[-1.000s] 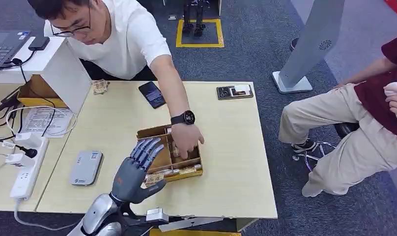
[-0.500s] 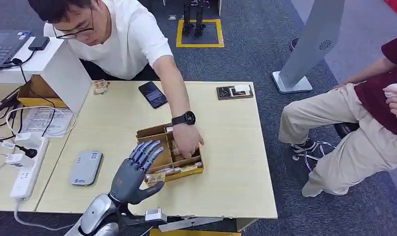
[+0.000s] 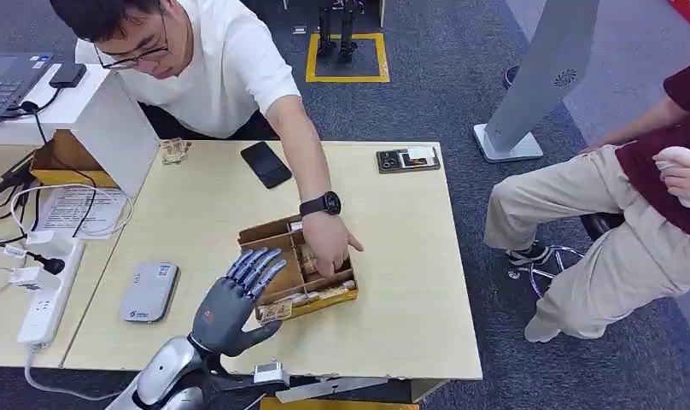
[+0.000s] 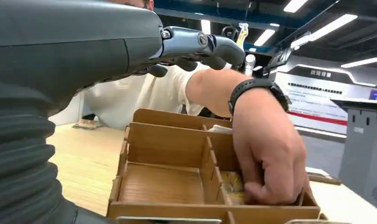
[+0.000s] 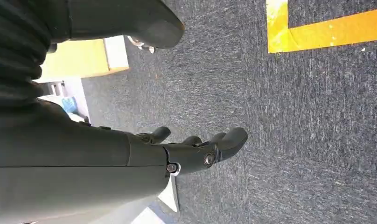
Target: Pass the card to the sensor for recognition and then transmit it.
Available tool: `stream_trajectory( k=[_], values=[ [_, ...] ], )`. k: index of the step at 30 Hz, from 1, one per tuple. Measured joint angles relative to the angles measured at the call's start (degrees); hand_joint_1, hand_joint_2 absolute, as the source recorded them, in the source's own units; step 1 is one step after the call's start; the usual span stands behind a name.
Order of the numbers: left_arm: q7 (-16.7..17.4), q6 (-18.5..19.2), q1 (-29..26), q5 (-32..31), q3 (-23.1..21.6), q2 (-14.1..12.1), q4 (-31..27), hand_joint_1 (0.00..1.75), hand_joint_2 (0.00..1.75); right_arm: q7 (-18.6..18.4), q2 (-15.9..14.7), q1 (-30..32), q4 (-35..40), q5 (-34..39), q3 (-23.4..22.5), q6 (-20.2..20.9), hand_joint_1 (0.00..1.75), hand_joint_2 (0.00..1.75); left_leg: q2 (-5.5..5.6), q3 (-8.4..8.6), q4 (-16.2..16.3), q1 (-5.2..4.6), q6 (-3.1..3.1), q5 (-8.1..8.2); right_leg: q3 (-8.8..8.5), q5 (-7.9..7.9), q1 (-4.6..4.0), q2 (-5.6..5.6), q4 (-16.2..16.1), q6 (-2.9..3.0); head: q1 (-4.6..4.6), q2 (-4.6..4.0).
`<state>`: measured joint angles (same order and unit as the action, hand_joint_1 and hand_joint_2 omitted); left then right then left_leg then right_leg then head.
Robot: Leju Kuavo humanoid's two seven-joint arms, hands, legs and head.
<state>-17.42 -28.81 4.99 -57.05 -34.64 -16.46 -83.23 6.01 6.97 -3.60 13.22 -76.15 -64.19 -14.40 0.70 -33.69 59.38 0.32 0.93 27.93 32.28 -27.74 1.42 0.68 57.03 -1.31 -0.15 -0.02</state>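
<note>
Head view places the left robot hand (image 3: 235, 301) over the front edge of the worktop (image 3: 410, 325), fingers spread wide and holding nothing, its tips just reaching the near-left side of the wooden divided box (image 3: 277, 232) that sits toward the middle of the front half. A person's hand (image 3: 331, 248) with a black watch is pressed into the box's right-hand compartments, where what look like cards (image 3: 312, 297) lie along the front row, though at this size I cannot tell one card from another. The grey sensor pad (image 3: 149, 291) rests near the front-left corner, well apart from the box, with nothing on it. Judged from this, the task has barely begun: no card is in the robot's grasp, none has met the sensor, and the handing-over is left too. Left wrist view adds what the high camera cannot: the box seen from low at its front wall (image 4: 177, 211), the left compartment bare wood, and the person's fingers (image 4: 263, 186) curled down into the compartment beside it, hiding whatever they touch. Right wrist view shows the right robot hand (image 5: 196, 151) hanging over dark carpet beside a yellow floor line (image 5: 326, 28), fingers loosely curled but apart, with nothing in them.
</note>
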Motion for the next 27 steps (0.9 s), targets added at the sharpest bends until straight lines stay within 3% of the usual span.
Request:
stream_trajectory(
  k=[14, 15, 16, 17, 27],
  values=[
    [1.25, 1.92, 1.46, -2.77, -1.73, 0.35, 2.82, 0.00, 1.75, -0.24, -0.04, -0.08, 0.00, -0.20, 0.00, 0.17, 0.00, 1.75, 0.00, 0.01, 0.00, 0.00, 0.00, 0.00, 0.00, 0.00, 0.00, 0.01, 0.00, 0.00, 0.00, 0.00],
    [1.27, 2.19, 1.57, -2.77, -1.99, 0.35, 2.84, 0.21, 1.75, -0.24, -0.04, -0.09, 0.00, -0.26, 0.00, 0.20, 0.00, 1.75, 0.00, 0.01, 0.00, 0.00, 0.00, 0.00, 0.00, 0.00, 0.00, 0.01, 0.00, 0.00, 0.00, 0.00],
    [1.31, 2.36, 1.66, -2.75, -2.16, 0.33, 2.91, 0.87, 1.75, -0.24, -0.04, -0.10, 0.00, -0.31, 0.00, 0.22, 0.00, 1.75, 0.00, 0.01, 0.00, 0.00, 0.00, 0.00, 0.00, 0.00, 0.00, 0.01, 0.00, 0.00, 0.00, 0.00],
    [1.31, 2.51, 1.77, -2.71, -2.30, 0.33, 2.99, 1.75, 1.75, -0.24, -0.04, -0.10, 0.00, -0.35, 0.00, 0.24, 0.00, 1.75, 0.00, 0.01, 0.00, 0.00, 0.00, 0.00, 0.00, 0.00, 0.00, 0.01, 0.00, 0.00, 0.00, 0.00],
    [1.33, 2.97, 2.38, -2.03, -3.04, -0.15, 3.28, 1.75, 1.75, -0.24, -0.09, -0.12, 0.00, -0.50, 0.00, 0.53, 0.00, 1.75, 0.00, 0.01, 0.00, 0.00, 0.00, 0.00, 0.00, 0.00, 0.00, 0.01, 0.00, 0.00, 0.00, 0.00]
  ],
)
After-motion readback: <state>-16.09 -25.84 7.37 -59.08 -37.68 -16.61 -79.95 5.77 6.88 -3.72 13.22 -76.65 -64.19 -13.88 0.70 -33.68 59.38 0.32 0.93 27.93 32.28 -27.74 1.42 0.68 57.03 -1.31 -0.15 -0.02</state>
